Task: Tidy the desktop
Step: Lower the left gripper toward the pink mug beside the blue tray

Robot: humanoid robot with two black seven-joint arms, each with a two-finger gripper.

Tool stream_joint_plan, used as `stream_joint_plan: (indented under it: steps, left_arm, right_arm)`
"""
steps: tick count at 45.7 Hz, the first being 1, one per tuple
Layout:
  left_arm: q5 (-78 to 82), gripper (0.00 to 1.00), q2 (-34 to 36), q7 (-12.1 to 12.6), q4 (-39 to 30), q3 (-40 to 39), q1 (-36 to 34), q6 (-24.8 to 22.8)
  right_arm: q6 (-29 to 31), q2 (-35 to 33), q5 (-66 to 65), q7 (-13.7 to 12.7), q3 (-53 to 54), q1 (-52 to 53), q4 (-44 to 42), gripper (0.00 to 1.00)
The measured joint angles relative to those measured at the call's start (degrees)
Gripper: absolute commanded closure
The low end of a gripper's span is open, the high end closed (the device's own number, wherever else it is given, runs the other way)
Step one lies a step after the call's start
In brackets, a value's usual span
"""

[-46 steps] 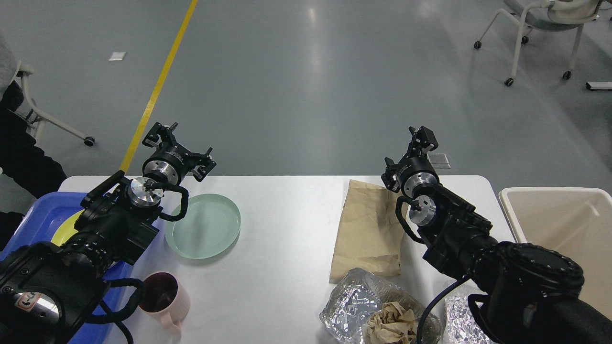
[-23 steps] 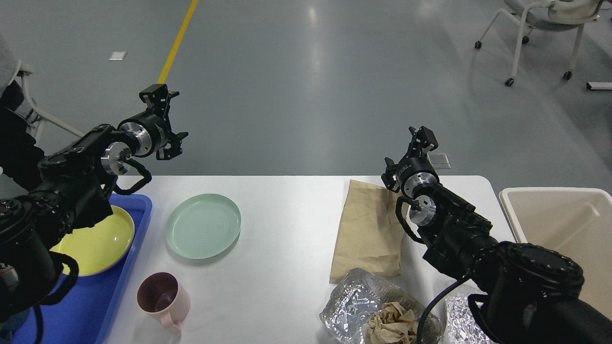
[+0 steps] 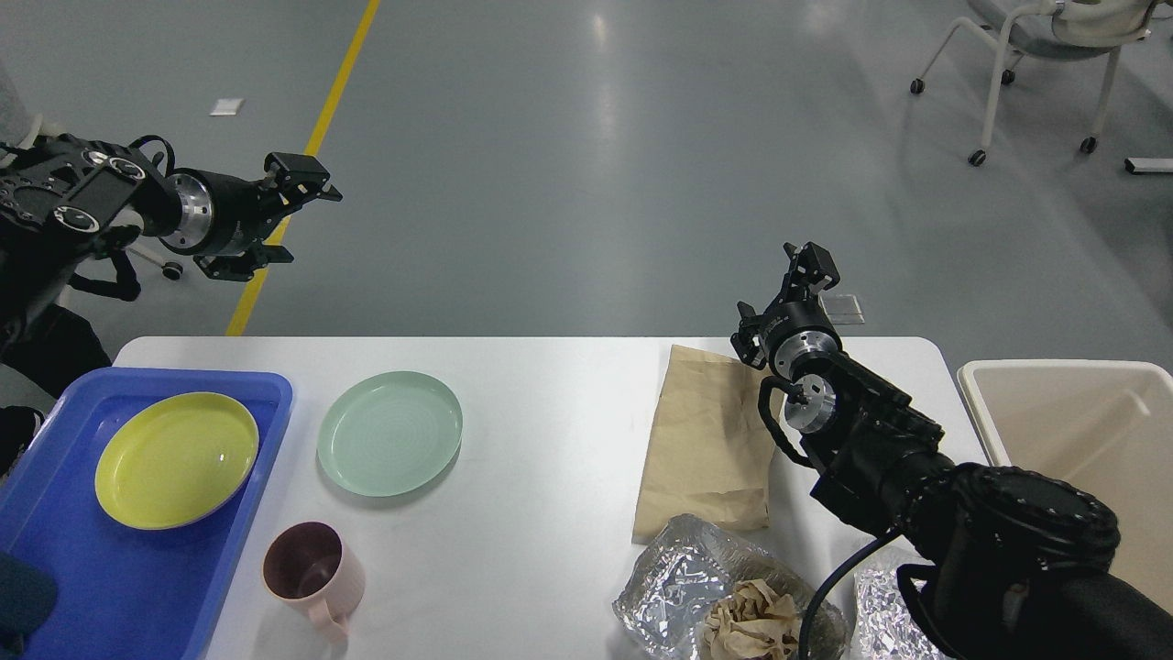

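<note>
The white desk [image 3: 550, 440] fills the lower half of the view. A yellow plate [image 3: 176, 459] is seen in the blue tray [image 3: 55, 568] at 8 o'clock, with a mint-green plate [image 3: 389, 433] just beside it and a pink mug [image 3: 312, 570] nearer. A brown paper bag [image 3: 706, 440] and crumpled foil [image 3: 678, 587] lie toward 5 o'clock. The left claw [image 3: 291, 213] is held released above the floor at 10 o'clock; the right claw [image 3: 806, 266] is open.

1. Desktop [image 3: 550, 440] middle bare, between green plate [image 3: 389, 433] and paper bag [image 3: 707, 440].
2. Left edge: tray [image 3: 55, 587]; mug [image 3: 312, 573] at near edge.
3. Near-right corner: foil [image 3: 678, 587].
</note>
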Motion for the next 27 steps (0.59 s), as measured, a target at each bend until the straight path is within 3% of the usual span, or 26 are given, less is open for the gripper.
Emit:
stream_joint_plan:
  steps: [6, 20, 27]
  left_arm:
    - [0.18, 0.0, 1.02, 0.0, -1.27, 4.78, -2.52, -2.44]
    - [2.81, 0.0, 2.99, 0.0, -2.14, 5.49, -3.45, -3.91]
    - [3.01, 0.0, 6.15, -0.04, -12.0, 11.25, -10.68, -4.03]
  right_arm:
    - [0.0, -0.02, 0.0, 0.0, 0.01, 0.0, 0.0, 0.0]
    - [0.0, -0.03, 0.0, 0.0, 0.05, 0.0, 0.0, 0.0]
    - [0.0, 0.0, 0.0, 0.0, 0.03, 0.0, 0.0, 0.0]
